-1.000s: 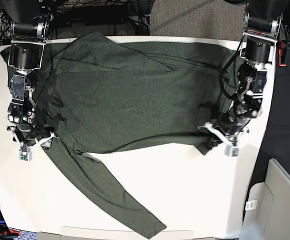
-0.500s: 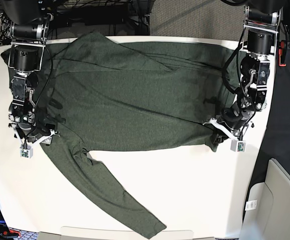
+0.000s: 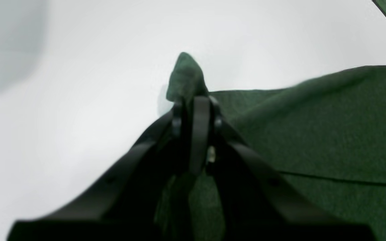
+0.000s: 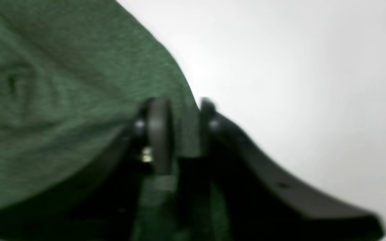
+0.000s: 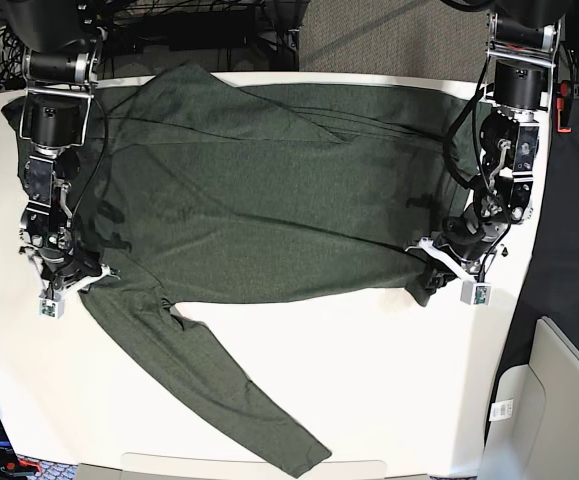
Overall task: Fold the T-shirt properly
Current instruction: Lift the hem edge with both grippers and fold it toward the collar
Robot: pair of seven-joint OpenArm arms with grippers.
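— Where is the T-shirt [image 5: 259, 190] relative to each hand?

— Spread flat on the white counter [image 5: 369, 380] between them. The left hand [image 5: 447, 268] sits at one bottom corner, the right hand [image 5: 69, 275] at the opposite edge, where a long sleeve runs away from it across the counter.

— What do the wrist views add?

— The left wrist view shows the left hand [image 3: 194, 110] clamped tight on a peak of green cloth sticking past its tips. The right wrist view, blurred, shows the right hand [image 4: 183, 117] with cloth edge between fingers [image 4: 159, 130] narrowly apart; whether it grips, I cannot tell.

— Arm poses?

— Both reach down from the counter's far side, wrists low over the cloth.
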